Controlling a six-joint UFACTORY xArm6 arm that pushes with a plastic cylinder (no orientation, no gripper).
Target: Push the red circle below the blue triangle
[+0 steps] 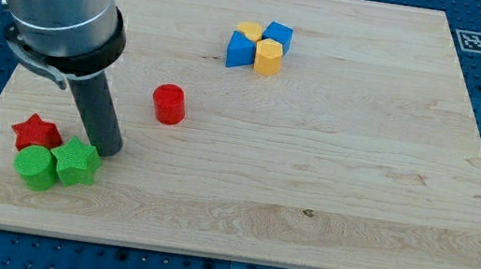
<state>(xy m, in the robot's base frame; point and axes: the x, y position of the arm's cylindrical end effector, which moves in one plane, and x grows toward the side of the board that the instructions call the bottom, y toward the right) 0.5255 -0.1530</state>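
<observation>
The red circle stands on the wooden board, left of the middle. The blue triangle lies up and to its right, near the view's top, in a tight cluster with a blue cube and two yellow blocks. My tip rests on the board to the lower left of the red circle, a short gap away, and just right of the green star.
A red star, the green star and a green cylinder sit together at the view's lower left, near the board's left edge. A marker tag is at the board's top right corner.
</observation>
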